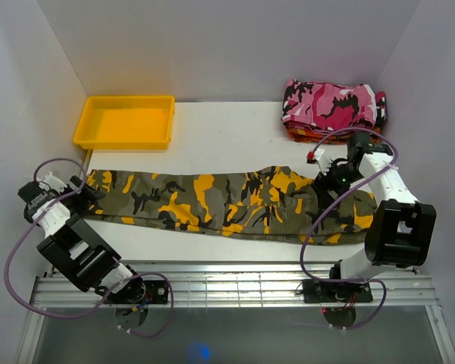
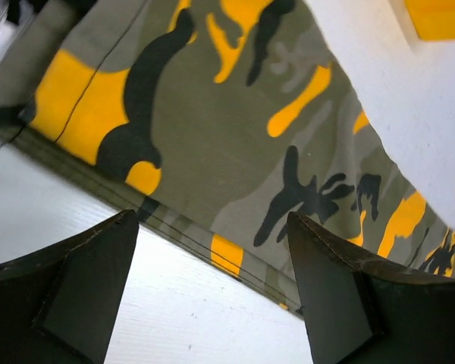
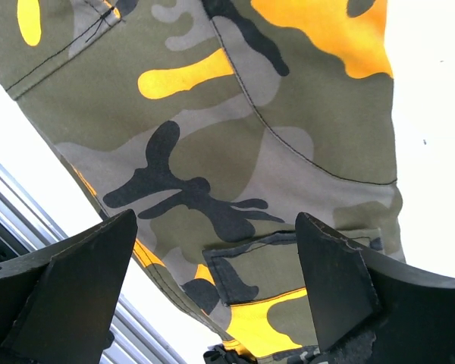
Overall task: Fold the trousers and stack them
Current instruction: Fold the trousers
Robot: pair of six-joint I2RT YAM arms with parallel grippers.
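White table (image 1: 235, 136) holds the long cloth trousers (image 1: 212, 201) in green, grey, black and yellow-orange patches. They lie flat and stretched out across its middle. The left gripper (image 1: 85, 193) hangs over the thin end and the right gripper (image 1: 324, 184) over the wide end, likely ready to fold. Both pincers stand apart, holding nothing.

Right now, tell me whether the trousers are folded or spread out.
Spread out: the trousers lie flat in one long strip across the table, with no crosswise fold.
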